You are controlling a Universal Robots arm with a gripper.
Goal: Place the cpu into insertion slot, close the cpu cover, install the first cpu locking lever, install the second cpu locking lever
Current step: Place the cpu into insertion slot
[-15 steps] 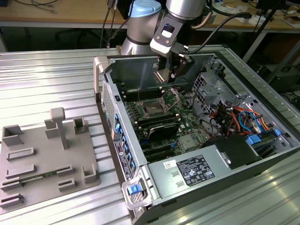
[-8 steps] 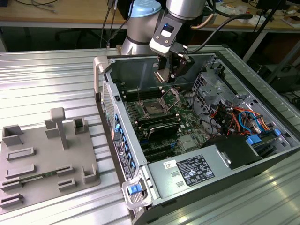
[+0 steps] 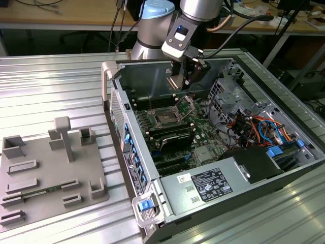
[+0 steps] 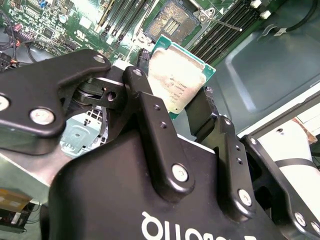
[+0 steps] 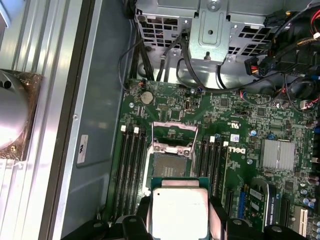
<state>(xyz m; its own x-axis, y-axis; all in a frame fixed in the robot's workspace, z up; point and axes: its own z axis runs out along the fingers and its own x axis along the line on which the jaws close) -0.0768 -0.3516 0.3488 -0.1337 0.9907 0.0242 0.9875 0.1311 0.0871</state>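
Observation:
My gripper point(image 3: 184, 81) hangs inside the open computer case, above the motherboard's far end. In both wrist views its black fingers point(image 4: 145, 105) are shut on the cpu point(image 4: 180, 82) point(image 5: 179, 210), a flat square chip with a silver-grey top and a green edge. The insertion slot point(image 5: 169, 166) point(image 4: 175, 20) point(image 3: 166, 118) lies bare on the board, just beyond the held chip and below it. The cpu cover point(image 5: 174, 136) point(image 3: 186, 104) is swung up off the slot. A thin locking lever point(image 4: 225, 24) sticks out beside the slot.
Long black memory slots point(image 5: 131, 170) flank the socket on both sides. A pale finned heatsink point(image 5: 277, 154) and a metal drive cage point(image 5: 210, 25) with cables stand nearby. A power supply point(image 3: 208, 183) fills the case's near end. A grey fixture tray point(image 3: 51, 168) lies at the exterior view's left.

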